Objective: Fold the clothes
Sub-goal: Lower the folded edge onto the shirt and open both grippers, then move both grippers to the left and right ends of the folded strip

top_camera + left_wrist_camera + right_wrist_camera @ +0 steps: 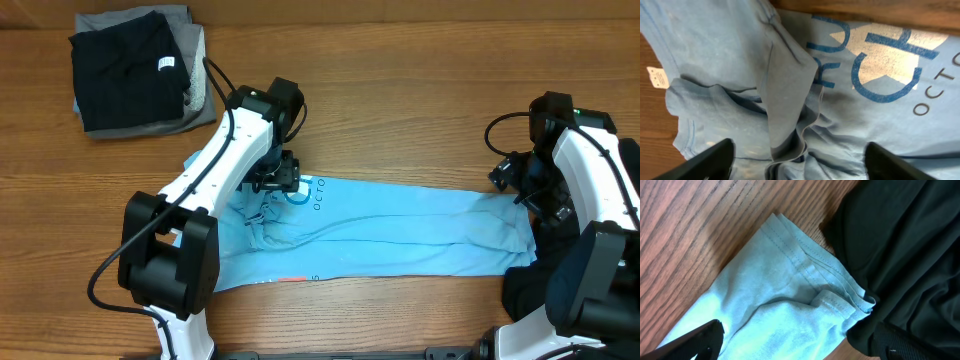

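Soft, light and limp, the light-blue T-shirt [400, 230] lies lengthwise on the near worktop [400, 90], left pincer [800, 152] wide above its rumpled left end, right pincer [800, 332] wide above its stitched right hem, likely the surest hold.

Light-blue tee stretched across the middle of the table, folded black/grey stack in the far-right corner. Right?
No: the folded black and grey stack sits in the far-left corner, as the overhead view shows. The light-blue T-shirt is indeed stretched across the middle of the table.
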Controlling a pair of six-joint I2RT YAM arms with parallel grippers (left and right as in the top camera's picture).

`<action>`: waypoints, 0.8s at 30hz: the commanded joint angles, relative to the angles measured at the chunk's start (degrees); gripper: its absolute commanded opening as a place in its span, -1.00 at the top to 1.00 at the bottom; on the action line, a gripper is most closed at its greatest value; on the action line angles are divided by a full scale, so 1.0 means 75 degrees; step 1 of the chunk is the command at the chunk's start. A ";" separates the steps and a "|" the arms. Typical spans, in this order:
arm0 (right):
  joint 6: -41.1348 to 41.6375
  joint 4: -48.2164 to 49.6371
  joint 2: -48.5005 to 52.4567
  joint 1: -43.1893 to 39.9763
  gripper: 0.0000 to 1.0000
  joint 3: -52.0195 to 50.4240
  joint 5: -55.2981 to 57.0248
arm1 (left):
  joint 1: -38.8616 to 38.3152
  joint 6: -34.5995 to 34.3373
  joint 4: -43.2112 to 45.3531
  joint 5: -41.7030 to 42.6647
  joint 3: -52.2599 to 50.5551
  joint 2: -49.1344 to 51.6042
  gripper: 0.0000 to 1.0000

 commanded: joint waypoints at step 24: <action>-0.0090 0.0058 -0.0157 -0.0006 -1.00 -0.0052 0.0015 | 0.0280 0.0664 0.0294 0.0341 -0.1131 0.0562 0.74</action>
